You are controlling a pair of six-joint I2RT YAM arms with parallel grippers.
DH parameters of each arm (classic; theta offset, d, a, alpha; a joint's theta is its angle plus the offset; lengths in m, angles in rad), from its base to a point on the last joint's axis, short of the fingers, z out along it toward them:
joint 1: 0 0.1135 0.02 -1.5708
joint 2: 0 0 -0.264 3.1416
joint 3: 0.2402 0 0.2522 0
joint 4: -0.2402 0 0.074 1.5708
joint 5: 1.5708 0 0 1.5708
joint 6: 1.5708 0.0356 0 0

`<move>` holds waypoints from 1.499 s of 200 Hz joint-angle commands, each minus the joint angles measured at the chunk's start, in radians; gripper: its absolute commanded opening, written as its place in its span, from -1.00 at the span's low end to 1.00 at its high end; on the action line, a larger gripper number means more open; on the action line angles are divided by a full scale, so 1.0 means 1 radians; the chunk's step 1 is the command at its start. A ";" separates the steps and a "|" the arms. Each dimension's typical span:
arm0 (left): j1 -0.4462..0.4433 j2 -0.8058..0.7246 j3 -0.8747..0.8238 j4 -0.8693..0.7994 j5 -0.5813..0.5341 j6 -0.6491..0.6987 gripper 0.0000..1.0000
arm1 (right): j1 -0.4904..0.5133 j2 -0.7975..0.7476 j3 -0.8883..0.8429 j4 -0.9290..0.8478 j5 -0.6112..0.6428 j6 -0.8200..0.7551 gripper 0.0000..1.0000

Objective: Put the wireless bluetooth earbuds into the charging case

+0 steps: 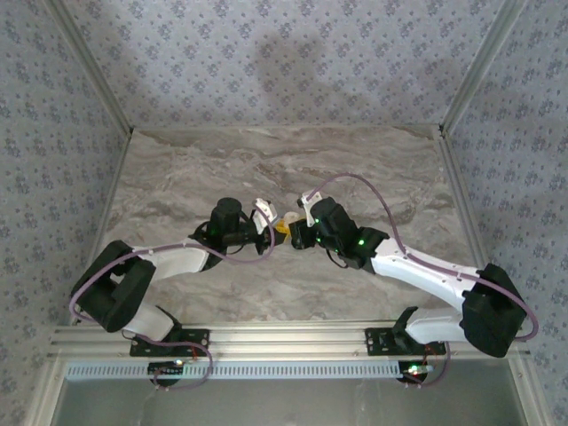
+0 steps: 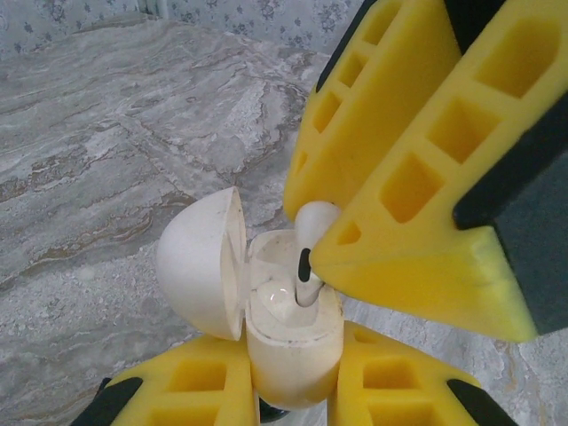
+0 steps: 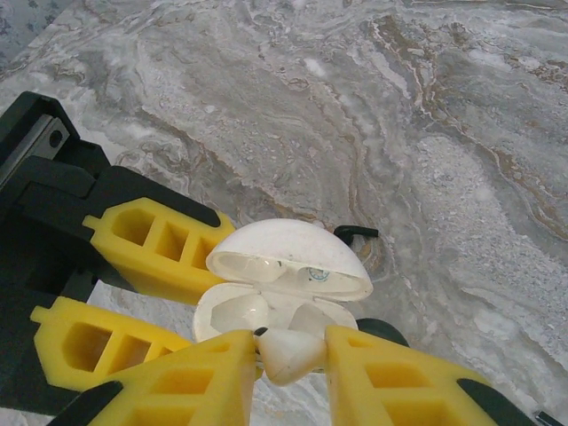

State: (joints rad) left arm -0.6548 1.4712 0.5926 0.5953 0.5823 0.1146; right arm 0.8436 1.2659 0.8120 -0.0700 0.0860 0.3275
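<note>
The charging case (image 2: 288,351) is a cream puck with its domed lid (image 2: 200,262) swung open to the left. My left gripper (image 2: 293,355) is shut on its base, holding it above the table. One white earbud (image 3: 297,359) is between the fingers of my right gripper (image 3: 291,342), which is part open. In the left wrist view the earbud (image 2: 315,222) has its stem tip down in the right-hand socket of the case. The other socket (image 3: 238,312) looks glossy and bare. The second earbud is out of view. Both grippers, left (image 1: 271,227) and right (image 1: 289,232), meet at the table's middle.
The marble tabletop (image 1: 373,169) is boxed in by patterned walls on three sides. A black round disc (image 3: 390,330) lies just under and behind the case, and a small black hook-shaped piece (image 3: 357,232) lies beyond it. A metal rail (image 1: 284,337) runs along the near edge.
</note>
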 commanded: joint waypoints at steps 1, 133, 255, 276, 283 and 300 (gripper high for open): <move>-0.002 -0.037 0.006 0.025 0.024 0.020 -0.89 | -0.006 0.009 0.000 0.006 -0.024 -0.010 -0.37; -0.003 -0.035 0.000 0.016 0.016 0.025 -0.89 | -0.048 -0.037 0.000 0.039 -0.121 0.002 0.10; -0.004 -0.034 -0.001 0.022 0.016 0.023 -0.89 | -0.153 -0.106 0.006 0.046 -0.320 0.098 0.21; -0.004 -0.038 -0.003 0.022 0.019 0.030 -0.89 | -0.206 -0.123 -0.012 0.040 -0.399 0.172 0.14; -0.003 -0.040 -0.004 0.020 0.019 0.035 -0.89 | -0.221 -0.126 -0.016 0.036 -0.422 0.198 0.09; -0.004 -0.045 -0.004 0.013 0.018 0.040 -0.89 | -0.240 -0.127 -0.014 0.010 -0.462 0.239 -0.03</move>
State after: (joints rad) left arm -0.6548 1.4658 0.5926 0.5919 0.5793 0.1272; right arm 0.6277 1.1580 0.8101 -0.0341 -0.2661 0.4747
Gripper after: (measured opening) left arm 0.203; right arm 0.517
